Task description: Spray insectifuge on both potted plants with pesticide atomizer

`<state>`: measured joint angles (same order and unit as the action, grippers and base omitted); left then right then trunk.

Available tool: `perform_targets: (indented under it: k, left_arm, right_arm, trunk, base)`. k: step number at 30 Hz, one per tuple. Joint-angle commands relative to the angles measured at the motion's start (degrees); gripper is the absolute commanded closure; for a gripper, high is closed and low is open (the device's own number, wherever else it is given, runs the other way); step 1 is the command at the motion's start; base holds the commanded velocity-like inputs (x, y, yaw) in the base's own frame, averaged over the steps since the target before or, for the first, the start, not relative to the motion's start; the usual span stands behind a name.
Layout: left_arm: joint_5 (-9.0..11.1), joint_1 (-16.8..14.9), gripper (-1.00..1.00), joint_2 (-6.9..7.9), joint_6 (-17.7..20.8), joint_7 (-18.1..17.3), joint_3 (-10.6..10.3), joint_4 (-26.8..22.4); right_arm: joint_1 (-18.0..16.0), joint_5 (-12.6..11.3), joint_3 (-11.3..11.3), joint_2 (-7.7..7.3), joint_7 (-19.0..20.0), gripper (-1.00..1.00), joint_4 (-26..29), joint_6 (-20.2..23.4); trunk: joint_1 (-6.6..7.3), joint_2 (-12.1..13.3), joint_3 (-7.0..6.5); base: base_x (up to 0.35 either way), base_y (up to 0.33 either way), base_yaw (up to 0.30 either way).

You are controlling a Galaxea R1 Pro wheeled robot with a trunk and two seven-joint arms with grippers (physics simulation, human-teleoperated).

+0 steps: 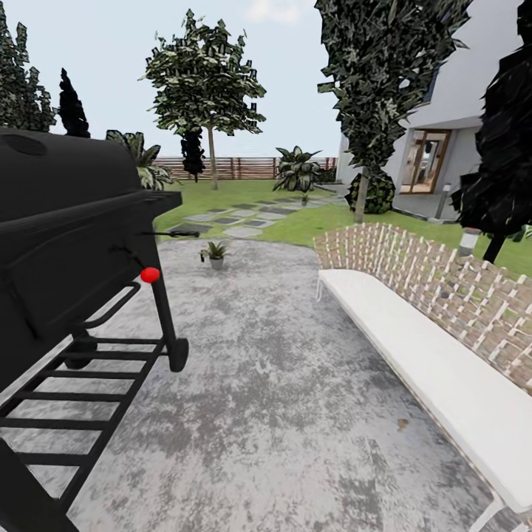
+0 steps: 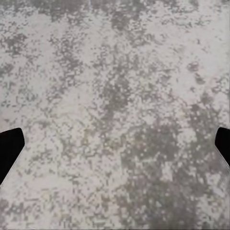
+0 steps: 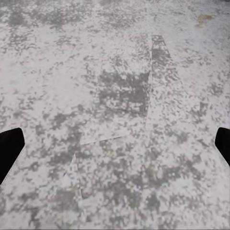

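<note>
Facing grey paved circle (image 1: 281, 384): black grill (image 1: 66, 244) near left, white bench (image 1: 436, 369) right, potted plant (image 1: 216, 253) far. Both grippers (image 2: 115, 143) (image 3: 115, 143) hanging spread wide, grasping nothing.

paving (image 1: 281, 384): mottled grey stone, rough | grill (image 1: 66, 244): matt black metal | bench (image 1: 436, 325): woven back, smooth white seat
</note>
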<state>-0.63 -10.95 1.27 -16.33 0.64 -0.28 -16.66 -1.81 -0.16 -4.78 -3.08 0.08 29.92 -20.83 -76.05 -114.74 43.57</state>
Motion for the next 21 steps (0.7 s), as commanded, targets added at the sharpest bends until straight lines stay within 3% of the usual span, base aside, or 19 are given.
perform_targets:
  k: [1, 21]
  left_arm:
    - [-0.1, 0.0, -1.00, -0.01, -0.2, 0.1, -0.1, 0.0]
    - [-0.1, 0.0, -1.00, -0.04, -0.2, 0.1, -0.2, 0.0]
  right_arm:
    - [0.0, 0.0, -0.1, 0.01, 0.0, -1.00, 0.0, -0.2]
    - [0.0, 0.0, -0.1, 0.01, 0.1, -1.00, -0.1, -0.2]
  trunk:
    - [-0.03, 0.0, 0.05]
    - [-0.03, 0.0, 0.05]
  base:
    - [0.340, 0.000, 0.000]
    - [0.339, -0.021, 0.000]
